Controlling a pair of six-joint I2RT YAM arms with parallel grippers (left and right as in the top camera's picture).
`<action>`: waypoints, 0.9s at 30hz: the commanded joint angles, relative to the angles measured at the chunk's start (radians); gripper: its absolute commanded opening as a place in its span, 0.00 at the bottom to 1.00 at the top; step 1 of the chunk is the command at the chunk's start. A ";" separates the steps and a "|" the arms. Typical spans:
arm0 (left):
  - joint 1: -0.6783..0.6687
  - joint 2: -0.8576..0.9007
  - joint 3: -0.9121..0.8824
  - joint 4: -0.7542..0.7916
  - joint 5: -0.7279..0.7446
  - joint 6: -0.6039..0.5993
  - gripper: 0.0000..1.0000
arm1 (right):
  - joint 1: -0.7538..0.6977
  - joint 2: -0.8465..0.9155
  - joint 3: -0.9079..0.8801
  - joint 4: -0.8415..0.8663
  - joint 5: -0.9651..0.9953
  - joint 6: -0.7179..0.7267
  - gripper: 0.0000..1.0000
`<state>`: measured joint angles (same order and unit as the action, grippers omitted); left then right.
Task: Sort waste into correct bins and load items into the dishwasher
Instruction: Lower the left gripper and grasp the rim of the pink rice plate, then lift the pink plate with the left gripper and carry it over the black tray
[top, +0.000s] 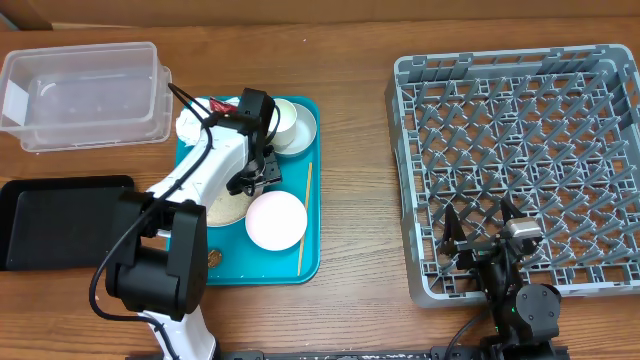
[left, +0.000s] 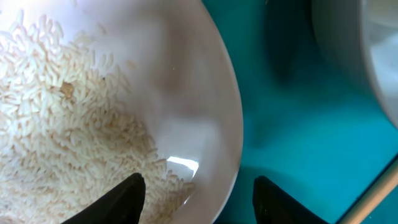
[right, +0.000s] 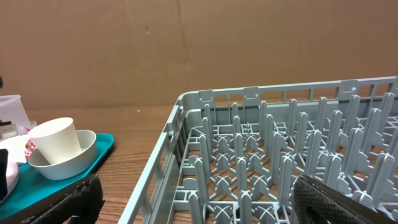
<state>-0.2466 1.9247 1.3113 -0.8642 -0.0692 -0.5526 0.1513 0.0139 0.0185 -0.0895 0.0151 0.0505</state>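
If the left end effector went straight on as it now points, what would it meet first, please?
The left end effector would most likely meet the rim of the rice plate, which sits between its open jaws.

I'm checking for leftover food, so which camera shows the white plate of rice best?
The left wrist view: the white plate of rice fills much of the frame, grains sharp, its rim between the left gripper's open fingers. Overhead, the left arm covers most of it. The right wrist view does not clearly show it.
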 joint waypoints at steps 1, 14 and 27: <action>0.003 0.002 -0.024 0.007 -0.015 -0.032 0.58 | -0.001 -0.011 -0.011 0.008 0.007 -0.005 1.00; -0.027 0.002 -0.053 0.020 -0.020 -0.048 0.50 | -0.001 -0.011 -0.011 0.008 0.007 -0.005 1.00; -0.029 0.002 -0.071 0.020 -0.032 -0.057 0.32 | -0.001 -0.011 -0.011 0.008 0.007 -0.005 1.00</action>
<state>-0.2737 1.9247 1.2495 -0.8383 -0.0799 -0.6006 0.1513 0.0139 0.0185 -0.0895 0.0154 0.0505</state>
